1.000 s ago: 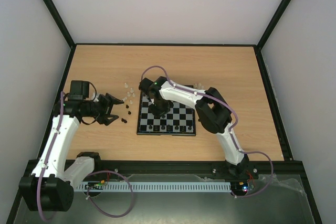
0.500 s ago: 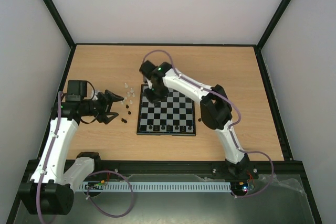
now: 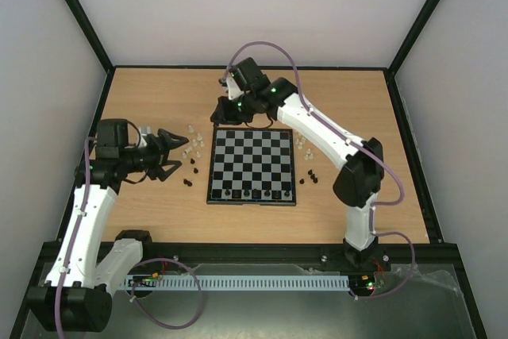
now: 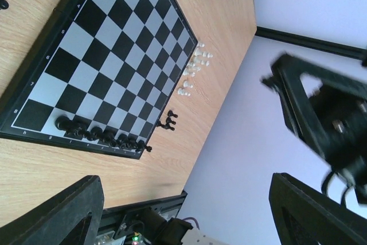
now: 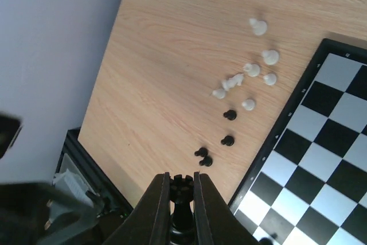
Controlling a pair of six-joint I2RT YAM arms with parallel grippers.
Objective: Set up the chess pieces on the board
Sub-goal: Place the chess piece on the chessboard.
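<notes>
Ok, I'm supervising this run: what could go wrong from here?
1. The right gripper pinches a black rook high above the table; a slip would drop it near the board's far left corner.
2. Lowering it into the black row on the board's near edge might topple neighbours.
3. The open left gripper sits close to the loose pieces beside the board and could scatter them.

Seen from above, the left arm [image 3: 87,204] rises from its base toward 12 o'clock, and its wrist turns toward 3 o'clock. The left gripper [image 3: 173,152] has its fingers spread wide apart. The right arm [image 3: 317,129] bends at the elbow and stretches far toward 10 o'clock. The right gripper [image 3: 225,115] points downward, and its fingers press on a black piece [image 5: 182,196].
</notes>
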